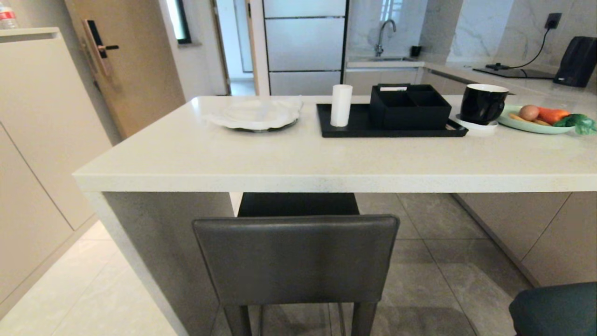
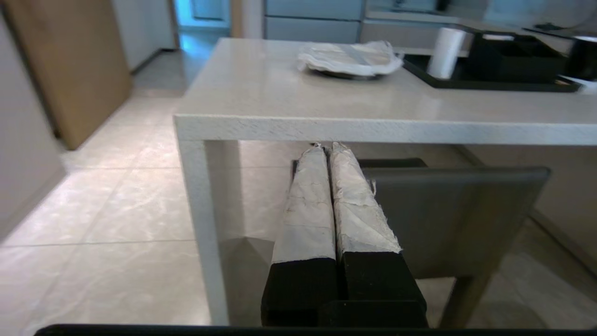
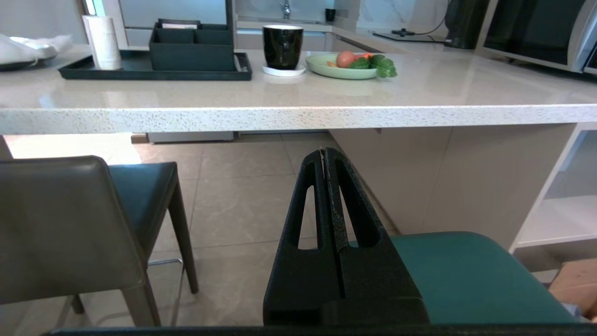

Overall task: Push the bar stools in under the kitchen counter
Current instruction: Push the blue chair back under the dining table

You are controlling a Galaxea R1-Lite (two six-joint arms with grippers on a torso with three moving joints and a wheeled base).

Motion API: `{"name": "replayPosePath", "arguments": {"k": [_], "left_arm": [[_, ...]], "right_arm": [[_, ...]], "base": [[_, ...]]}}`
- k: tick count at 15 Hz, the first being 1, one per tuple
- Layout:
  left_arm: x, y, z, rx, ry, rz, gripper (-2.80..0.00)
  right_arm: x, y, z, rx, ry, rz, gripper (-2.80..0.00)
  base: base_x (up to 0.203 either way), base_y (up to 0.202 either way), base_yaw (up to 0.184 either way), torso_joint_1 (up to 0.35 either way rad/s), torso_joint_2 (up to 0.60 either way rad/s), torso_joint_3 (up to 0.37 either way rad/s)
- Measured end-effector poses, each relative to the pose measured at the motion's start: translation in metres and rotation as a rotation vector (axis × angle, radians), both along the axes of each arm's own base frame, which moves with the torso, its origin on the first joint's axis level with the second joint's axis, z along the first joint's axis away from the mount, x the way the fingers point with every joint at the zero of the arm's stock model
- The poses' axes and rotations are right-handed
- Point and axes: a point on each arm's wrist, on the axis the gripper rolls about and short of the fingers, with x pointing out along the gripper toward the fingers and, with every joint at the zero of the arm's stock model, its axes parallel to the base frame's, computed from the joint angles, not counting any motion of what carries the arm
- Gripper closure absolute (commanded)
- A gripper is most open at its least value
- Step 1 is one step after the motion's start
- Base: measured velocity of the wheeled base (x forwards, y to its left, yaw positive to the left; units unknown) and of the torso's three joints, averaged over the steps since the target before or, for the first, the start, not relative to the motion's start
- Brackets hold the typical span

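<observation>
1. The counter [image 1: 280,158] is a long white speckled slab with a thick front edge.
2. The grey stool [image 1: 296,259] stands at the near side of the counter. Its dark seat is partly under the slab and its square back is just outside the edge.
3. The teal stool [image 1: 555,308] is to the right of the grey one, in the near right corner of the head view. It is not under the counter.
4. A black tray [image 1: 354,128] lies on the far part of the counter. It holds a white roll [image 1: 341,105] standing up and a black box [image 1: 410,106] with separate parts inside. I cannot tell what is in them.
5. Left of the tray is a plate [image 1: 254,116] with a white cloth on it.
6. Right of the tray a black cup [image 1: 483,102] sits on a white saucer.
7. Further right a green plate [image 1: 531,125] holds an egg, a carrot and green leaves.
8. The left gripper [image 2: 326,149] is clenched tight with nothing in it. It is near the back of the grey stool.
9. The right gripper [image 3: 325,154] is also clenched tight and empty. It is above the teal stool.
</observation>
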Motion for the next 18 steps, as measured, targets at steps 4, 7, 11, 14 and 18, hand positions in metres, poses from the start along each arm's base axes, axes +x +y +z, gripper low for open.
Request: {"name": "replayPosePath", "arguments": {"k": [4,7,11,14,18], "left_arm": [[-0.004,-0.006,-0.003,0.020,-0.003,-0.081,0.00],[-0.010,0.000,0.003,0.010,-0.005,-0.084,0.00],[-0.018,0.002,0.007,0.017,0.017,-0.101,0.00],[-0.015,0.002,0.006,0.051,0.021,-0.094,0.00],[-0.016,-0.009,0.007,0.076,0.016,-0.067,0.00]], "right_arm": [[-0.001,0.000,0.001,0.001,-0.008,0.021,0.00],[-0.006,0.000,0.011,0.054,-0.041,0.035,0.00],[-0.009,0.002,0.005,0.034,0.004,0.087,0.00],[-0.016,0.002,-0.009,0.028,0.045,0.115,0.00],[-0.017,0.003,-0.014,0.026,0.042,0.121,0.00]], "base": [[0.000,0.000,0.000,0.000,0.00,0.000],[0.000,0.000,0.000,0.000,0.00,0.000],[0.000,0.000,0.000,0.000,0.00,0.000],[0.000,0.000,0.000,0.000,0.00,0.000],[0.000,0.000,0.000,0.000,0.00,0.000]]}}
